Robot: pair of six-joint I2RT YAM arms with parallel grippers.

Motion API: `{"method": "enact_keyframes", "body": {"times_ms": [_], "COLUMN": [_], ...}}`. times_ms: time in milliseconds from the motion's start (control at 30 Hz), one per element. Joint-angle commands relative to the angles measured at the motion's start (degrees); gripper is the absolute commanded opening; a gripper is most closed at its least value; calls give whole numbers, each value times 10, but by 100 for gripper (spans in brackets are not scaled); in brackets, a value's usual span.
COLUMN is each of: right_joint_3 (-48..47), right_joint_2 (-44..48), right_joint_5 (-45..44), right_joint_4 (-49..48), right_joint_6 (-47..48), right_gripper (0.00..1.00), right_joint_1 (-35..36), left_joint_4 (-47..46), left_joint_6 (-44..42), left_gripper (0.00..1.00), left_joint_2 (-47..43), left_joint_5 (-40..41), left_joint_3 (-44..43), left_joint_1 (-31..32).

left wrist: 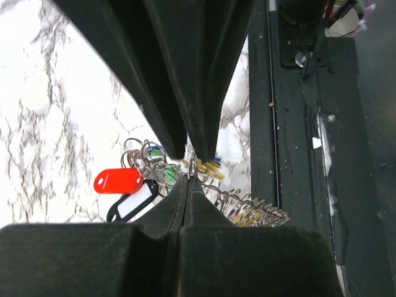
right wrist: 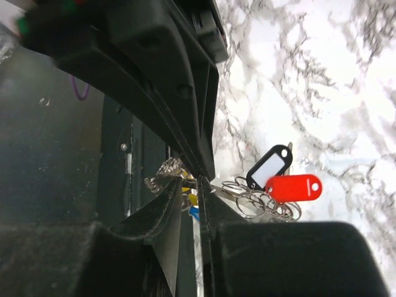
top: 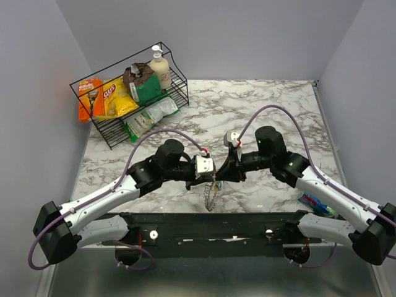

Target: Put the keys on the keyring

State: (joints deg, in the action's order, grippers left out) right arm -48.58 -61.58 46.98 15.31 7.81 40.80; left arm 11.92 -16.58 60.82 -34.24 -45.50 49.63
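Left gripper (left wrist: pixel 189 180) is clenched on the keyring bunch (left wrist: pixel 148 162), held just beyond the middle of the base rail (top: pixel 198 226). Rings, a red tag (left wrist: pixel 117 180), a black tag (left wrist: pixel 133 203) and yellow bits (left wrist: pixel 210 166), perhaps keys, are tangled there. Right gripper (right wrist: pixel 190 193) is set slightly parted at the bunch; a grip cannot be told. Threading is judged unfinished: a blue item (top: pixel 317 203) is seen apart, by the rail's right end.

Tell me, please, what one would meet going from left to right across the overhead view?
orange packet → yellow snack bag → lotion bottle → keyring bunch → blue packet
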Motion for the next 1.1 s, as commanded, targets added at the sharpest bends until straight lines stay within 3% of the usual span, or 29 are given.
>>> {"method": "enact_keyframes", "body": {"times_ms": [0,233,300,533,633,900,1067], "right_joint_3": [1,25,31,52,56,47,52], "right_joint_2": [24,59,66,87,90,78,80], "right_joint_5": [-12,-87,-100,-73,-55,-44,-45], "right_joint_4": [-36,-74,-84,-118,-131,-136,-137], "right_joint_6": [-15,-46,-48,-61,-68,-71,-68], "right_gripper": [31,57,59,59,55,53,44], "right_joint_1": [2,2,2,-7,-14,-16,-16], "left_joint_4": [-103,-255,-296,-484,-545,-597,-604], "left_joint_6": [34,88,103,163,196,219,220], "left_gripper": [0,0,0,0,0,0,0], "left_joint_2": [-42,-83,-100,-139,-142,-134,-136], "left_joint_5": [49,77,83,82,74,46,50], "left_joint_3": [40,123,144,214,231,238,236], "left_joint_1": [-1,-1,-1,-1,-2,-2,-2]}}
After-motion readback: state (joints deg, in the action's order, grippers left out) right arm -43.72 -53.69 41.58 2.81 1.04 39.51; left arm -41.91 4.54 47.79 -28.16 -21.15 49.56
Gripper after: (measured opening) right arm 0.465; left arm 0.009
